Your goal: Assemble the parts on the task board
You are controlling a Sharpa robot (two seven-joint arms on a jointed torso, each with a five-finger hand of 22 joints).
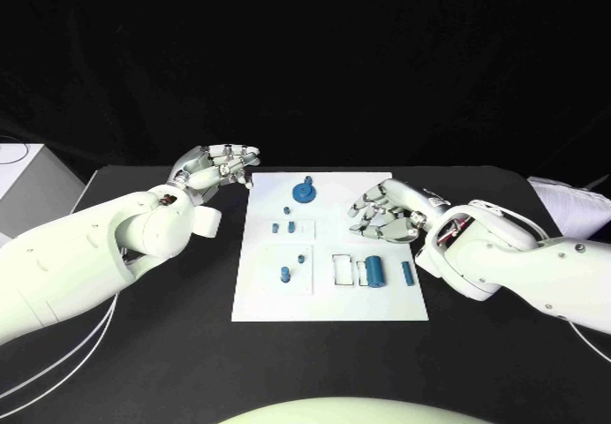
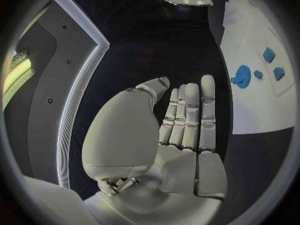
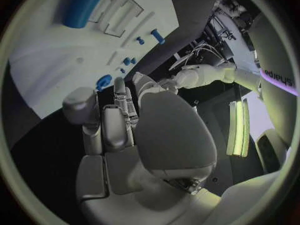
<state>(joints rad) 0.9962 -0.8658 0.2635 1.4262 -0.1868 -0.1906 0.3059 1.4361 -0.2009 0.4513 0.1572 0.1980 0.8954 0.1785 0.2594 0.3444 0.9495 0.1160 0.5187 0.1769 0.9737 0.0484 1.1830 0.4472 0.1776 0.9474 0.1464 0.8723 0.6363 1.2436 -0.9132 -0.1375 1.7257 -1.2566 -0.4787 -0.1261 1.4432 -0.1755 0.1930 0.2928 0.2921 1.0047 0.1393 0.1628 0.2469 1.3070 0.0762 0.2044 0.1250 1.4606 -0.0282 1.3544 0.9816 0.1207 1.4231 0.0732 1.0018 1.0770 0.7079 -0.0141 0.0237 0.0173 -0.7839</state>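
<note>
The white task board [image 1: 331, 300] lies in the middle of the black table. On it are a round blue part [image 1: 305, 191] near the far edge, several small blue parts [image 1: 282, 228] left of centre, a thick blue cylinder [image 1: 377, 270] and a thin blue pin [image 1: 408, 271] beside white slots [image 1: 343, 268]. My left hand [image 1: 219, 164] hovers off the board's far left corner, fingers [image 2: 190, 115] straight and holding nothing. My right hand [image 1: 388, 212] hangs over the board's right side, empty, fingers [image 3: 119, 120] apart. The round part [image 2: 241, 77] [image 3: 104, 81] and the cylinder [image 3: 84, 5] also appear in the wrist views.
A white box [image 1: 32, 177] stands at the table's far left edge, and a white object [image 1: 576, 199] lies at the right edge. White cables [image 1: 77, 353] run along the left arm. Bare black table surrounds the board [image 2: 262, 110].
</note>
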